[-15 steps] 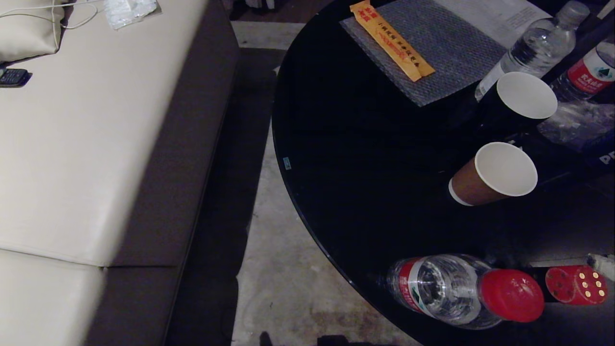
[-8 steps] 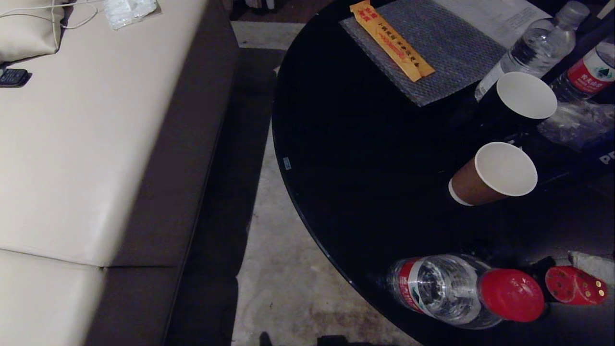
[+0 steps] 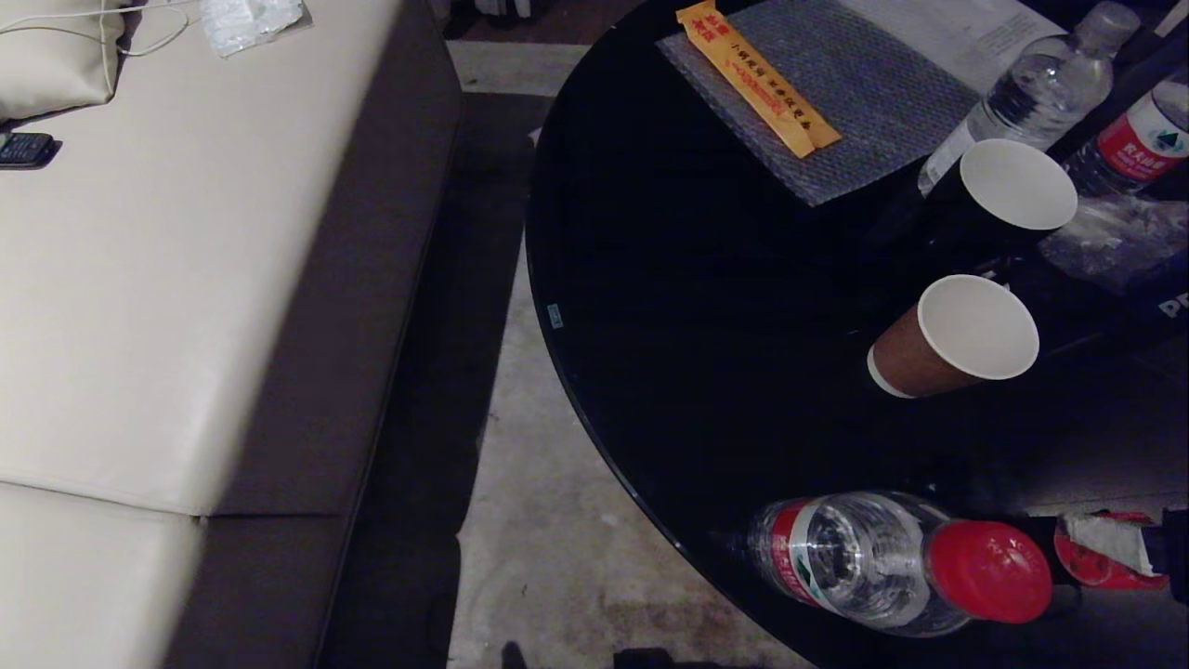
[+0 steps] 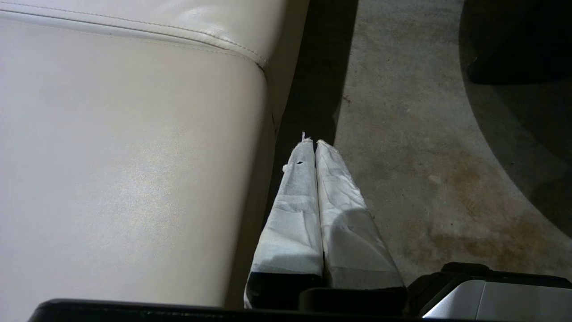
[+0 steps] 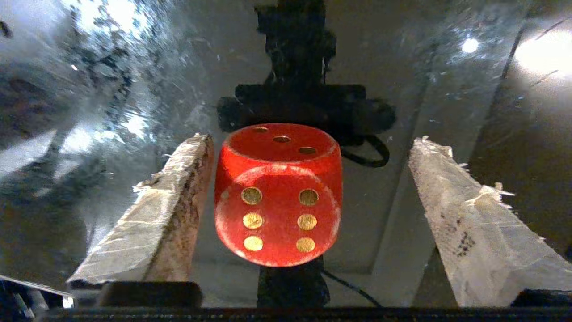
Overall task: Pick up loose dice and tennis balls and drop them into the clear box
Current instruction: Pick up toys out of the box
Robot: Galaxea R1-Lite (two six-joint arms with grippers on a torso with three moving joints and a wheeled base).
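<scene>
Right pincer (image 5: 308, 210): spread wide around red die (image 5: 278, 194), lowered since a second ago
Die: on glossy surface (image 5: 447, 89), not gripped yet
Left pincer (image 4: 315, 147): shut, parked

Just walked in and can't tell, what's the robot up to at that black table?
The right pincer stands open around a red die on the black table, one finger close beside it, the other well clear. It isn't gripped yet. A capped water bottle lies nearby. The left pincer hangs shut between sofa and table, idle.
</scene>
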